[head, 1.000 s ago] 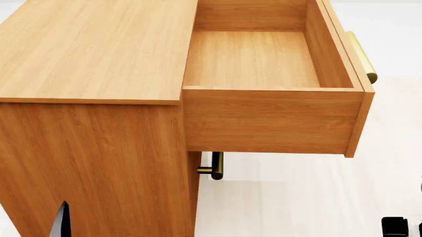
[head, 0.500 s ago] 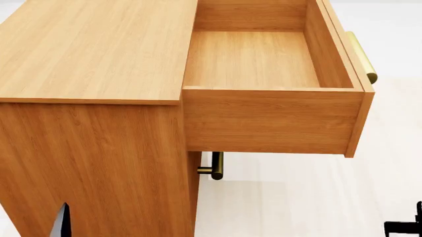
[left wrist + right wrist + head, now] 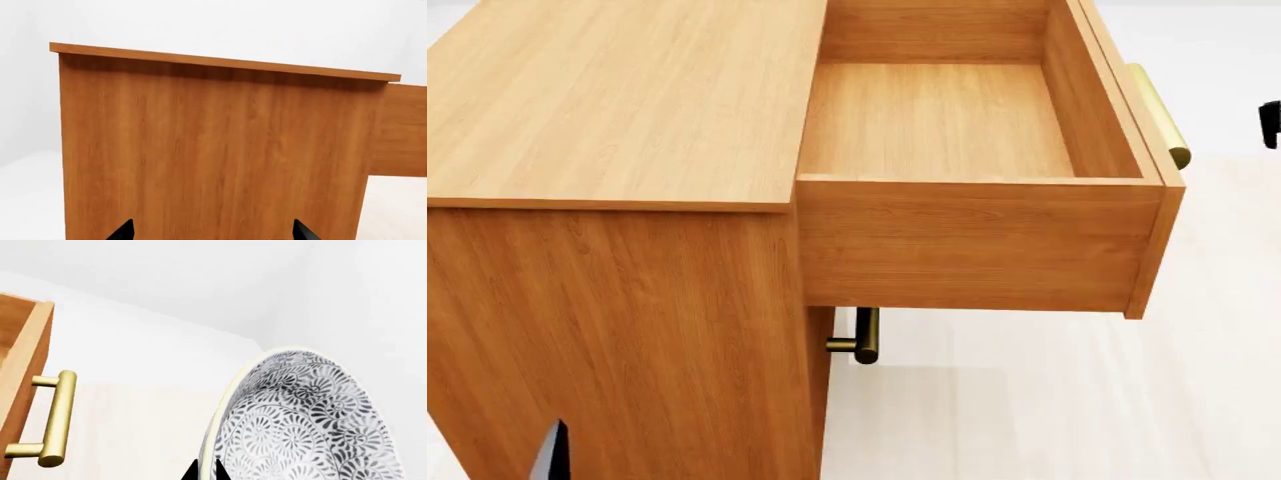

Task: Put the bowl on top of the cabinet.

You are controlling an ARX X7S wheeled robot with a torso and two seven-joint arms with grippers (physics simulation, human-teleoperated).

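The bowl [image 3: 300, 425], white with a dense grey-black leaf pattern, takes up the lower right of the right wrist view, tipped on edge. My right gripper [image 3: 205, 474] is shut on its rim, one black tip on each side of the wall. In the head view only a black bit of the right gripper [image 3: 1270, 122] shows at the right border, beyond the drawer front; the bowl is out of that view. The cabinet [image 3: 614, 100] has a flat, bare wood top. My left gripper [image 3: 213, 236] stands open, facing the cabinet's side panel [image 3: 213, 150], its fingertips [image 3: 123, 232] wide apart.
The top drawer [image 3: 941, 120] is pulled out to the right of the cabinet top, with nothing inside. Its brass bar handle [image 3: 1158, 112] [image 3: 57, 417] sticks out near the right gripper. A lower brass handle [image 3: 864, 336] shows under the drawer. Pale floor [image 3: 1054, 400] lies to the right.
The right gripper has risen from the bottom right corner of the head view to the right edge, level with the drawer handle. The left arm and cabinet have not moved.
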